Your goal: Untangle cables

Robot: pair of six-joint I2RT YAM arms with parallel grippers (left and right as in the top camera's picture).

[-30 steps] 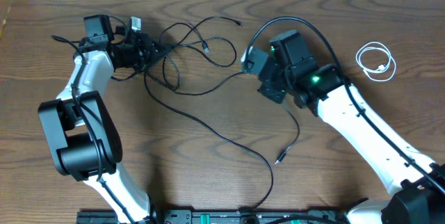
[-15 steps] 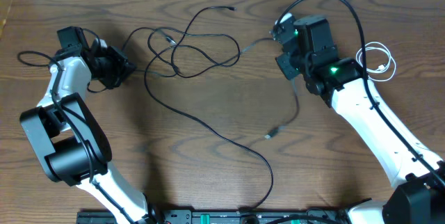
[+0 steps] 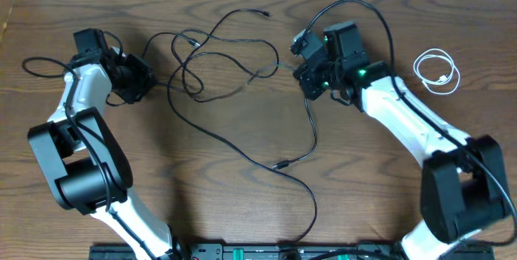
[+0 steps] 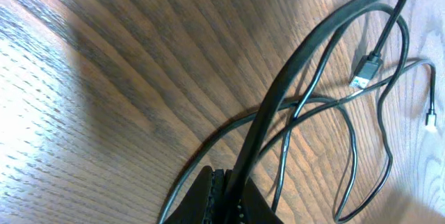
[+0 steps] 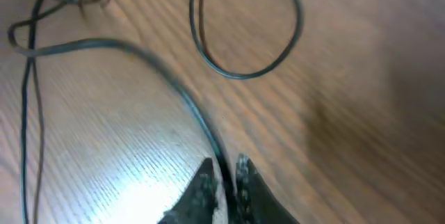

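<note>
Nearest the front edge of the table (image 3: 202, 211), one of the black cables (image 3: 313, 205) runs from the edge up towards the tangle (image 3: 202, 70). A plug end (image 3: 283, 164) lies on the wood in front of the tangle and to its right.

Left gripper (image 3: 145, 78) sits just left of the tangle. The left wrist view shows the gripper (image 4: 229, 189) with its jaws together, clamped on a strand of the black cables, which runs from the fingers out into the loops.

Right gripper (image 3: 301, 73) sits just right of the tangle. The right wrist view is blurred. It shows the gripper (image 5: 222, 179) with its jaws close together and a black strand pinched between them, leading away towards the tangle.

The white cable (image 3: 443, 78) lies coiled well to the right of the tangle, beyond the right gripper and apart from both black cords.
</note>
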